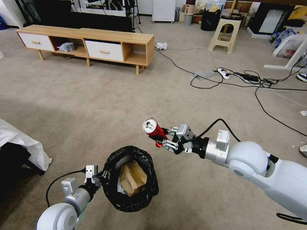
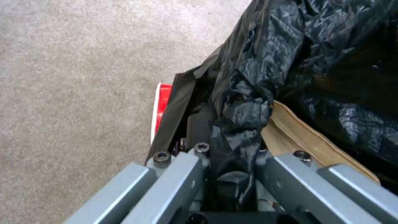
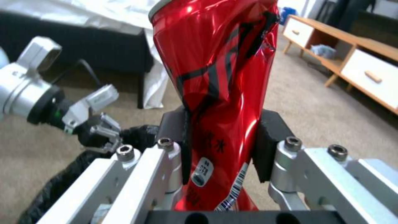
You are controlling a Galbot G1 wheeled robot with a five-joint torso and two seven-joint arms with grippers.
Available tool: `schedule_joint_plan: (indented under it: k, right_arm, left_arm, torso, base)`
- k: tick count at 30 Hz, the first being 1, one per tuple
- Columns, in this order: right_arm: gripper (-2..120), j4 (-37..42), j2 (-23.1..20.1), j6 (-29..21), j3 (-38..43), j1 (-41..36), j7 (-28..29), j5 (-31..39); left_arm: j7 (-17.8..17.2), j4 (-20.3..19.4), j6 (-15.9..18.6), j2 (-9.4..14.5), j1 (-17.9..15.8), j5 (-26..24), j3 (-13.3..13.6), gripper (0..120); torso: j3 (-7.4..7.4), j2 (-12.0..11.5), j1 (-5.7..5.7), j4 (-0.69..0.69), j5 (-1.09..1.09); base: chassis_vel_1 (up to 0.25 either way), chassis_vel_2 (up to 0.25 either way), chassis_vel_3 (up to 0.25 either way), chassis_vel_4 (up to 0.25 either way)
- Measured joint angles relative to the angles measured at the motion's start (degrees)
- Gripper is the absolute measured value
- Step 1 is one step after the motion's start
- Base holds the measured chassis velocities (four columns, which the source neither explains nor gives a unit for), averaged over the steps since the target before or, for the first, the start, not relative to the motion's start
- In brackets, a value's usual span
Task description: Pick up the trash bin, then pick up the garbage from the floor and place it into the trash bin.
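Left gripper (image 1: 99, 176) clamps trash bin (image 1: 131, 179) rim, fingertips hidden; right gripper (image 1: 163, 138) grips can (image 1: 153, 128).

The left arm reaches forward and low, its left gripper (image 1: 101, 176) clamped on the rim of the trash bin (image 1: 134, 191). The right arm stretches in from the right, wrist level, and its right gripper (image 1: 164, 138) pinches the crushed red can (image 1: 154, 129) between both pads.

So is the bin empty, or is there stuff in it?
Not empty. The bin, held at its rim by the left pincer, has a crumpled brown box inside. The can is in the right pincer, outside it.
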Motion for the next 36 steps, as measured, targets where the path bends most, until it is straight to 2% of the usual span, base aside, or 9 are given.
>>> schedule_joint_plan:
  k: [11, 36]
  right_arm:
    - [26, -3.21, 3.18, 3.85, -4.38, 0.26, -2.73, -8.01]
    - [26, -4.93, 6.28, 7.52, -8.41, 1.52, -7.06, -10.55]
  left_arm:
    - [0.35, -0.56, 0.0, -0.34, 0.69, 1.3, 0.82, 1]
    - [0.7, -1.91, 0.4, -2.51, 0.66, 3.32, 3.3, 1]
  torso:
    - [0.0, 0.0, 0.0, 0.0, 0.0]
    - [0.0, 0.0, 0.0, 0.0, 0.0]
  base:
    - [0.0, 0.0, 0.0, 0.0]
    - [0.0, 0.0, 0.0, 0.0]
